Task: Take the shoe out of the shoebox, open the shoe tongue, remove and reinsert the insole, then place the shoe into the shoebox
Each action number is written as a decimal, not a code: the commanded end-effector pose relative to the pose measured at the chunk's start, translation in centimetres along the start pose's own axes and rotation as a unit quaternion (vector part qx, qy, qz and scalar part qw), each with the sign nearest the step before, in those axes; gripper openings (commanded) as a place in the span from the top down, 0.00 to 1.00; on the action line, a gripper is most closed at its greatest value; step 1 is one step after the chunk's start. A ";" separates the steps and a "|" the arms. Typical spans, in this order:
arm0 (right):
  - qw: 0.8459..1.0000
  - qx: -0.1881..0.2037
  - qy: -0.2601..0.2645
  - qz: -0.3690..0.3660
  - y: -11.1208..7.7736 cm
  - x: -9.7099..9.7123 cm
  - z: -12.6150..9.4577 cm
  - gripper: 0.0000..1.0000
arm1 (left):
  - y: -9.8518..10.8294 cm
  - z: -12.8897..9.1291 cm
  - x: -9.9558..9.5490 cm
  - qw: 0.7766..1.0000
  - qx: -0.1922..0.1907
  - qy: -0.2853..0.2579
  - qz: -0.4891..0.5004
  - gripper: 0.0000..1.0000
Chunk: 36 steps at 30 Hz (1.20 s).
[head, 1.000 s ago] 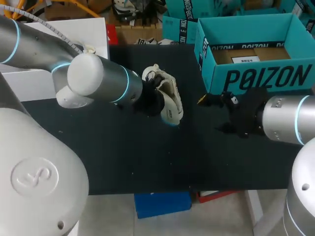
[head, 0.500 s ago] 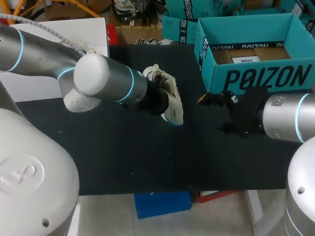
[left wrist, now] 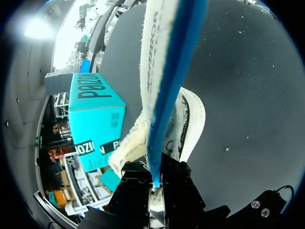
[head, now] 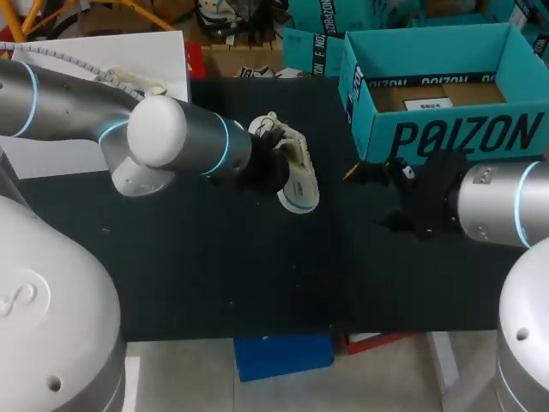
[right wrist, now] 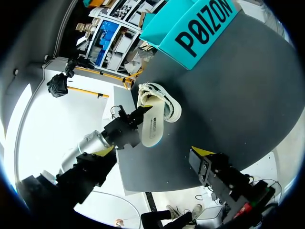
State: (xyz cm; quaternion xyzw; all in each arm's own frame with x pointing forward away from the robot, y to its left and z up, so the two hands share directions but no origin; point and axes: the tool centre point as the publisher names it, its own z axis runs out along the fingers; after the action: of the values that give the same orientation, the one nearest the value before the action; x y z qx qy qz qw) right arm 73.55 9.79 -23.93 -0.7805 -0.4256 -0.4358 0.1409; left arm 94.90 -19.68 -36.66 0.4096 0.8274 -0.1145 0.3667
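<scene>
Left wrist view showed the left tool (left wrist: 155, 183) clenched on one end of the insole (left wrist: 167, 71). The insole's white face and blue underside ran edge-on straight ahead of the tool, and its far end was free in the air. The white shoe (left wrist: 193, 114) lay close beside the held end on the dark surface (left wrist: 248, 95). Whether insole and shoe touched could not be told.

In the head view the left tool (head: 276, 172) sat near the middle of the surface (head: 223, 266). The insole (head: 300, 184) hung at about 5 o'clock from it and the shoe (head: 273, 133) at about 12 o'clock.

The step in hand was probably the insole's removal and return. To do it well, the grip would likely need to stay firm, because a thin foam sheet held by one end tends to flop and twist. For going back in, the free end should lead into the opening, kept low and in line with the shoe's length. The tongue would need to be kept clear so the foam did not buckle against it. An unsteadied shoe could slide on the surface.

The right tool (head: 356, 174) hung at 3 o'clock from the shoe, well apart and carrying nothing visible. Whether it was released or clenched could not be told. The right wrist view showed the same layout, with the right tool (right wrist: 204, 153) nearest, then the insole (right wrist: 152, 129), then the shoe (right wrist: 162, 101).

The teal shoebox (head: 463, 137) stood open at 2 o'clock from the shoe, against the surface's far right edge, with a brown cardboard insert (head: 429, 96) inside.
</scene>
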 end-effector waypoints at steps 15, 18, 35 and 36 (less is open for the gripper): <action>1.000 0.017 0.005 0.004 0.2 -0.4 -0.3 0.00 | 1.7 1.4 -0.3 0.997 -0.066 -0.015 -0.026 1.00; 1.000 0.017 0.005 0.004 0.2 -0.4 -0.3 0.00 | 1.9 1.9 -0.3 0.997 -0.077 -0.017 -0.024 1.00; 1.000 0.017 0.005 0.004 0.2 -0.4 -0.3 0.00 | 4.9 3.7 -1.1 0.988 -0.143 -0.042 -0.031 1.00; 1.000 0.017 0.005 0.004 0.2 -0.4 -0.3 0.00 | 5.1 3.7 -1.1 0.988 -0.145 -0.042 -0.031 1.00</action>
State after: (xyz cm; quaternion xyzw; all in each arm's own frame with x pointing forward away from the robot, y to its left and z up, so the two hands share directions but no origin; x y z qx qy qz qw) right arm 73.57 9.82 -23.91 -0.7804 -0.4262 -0.4352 0.1415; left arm 101.09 -18.93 -37.83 0.3335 0.8325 -0.0429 0.4403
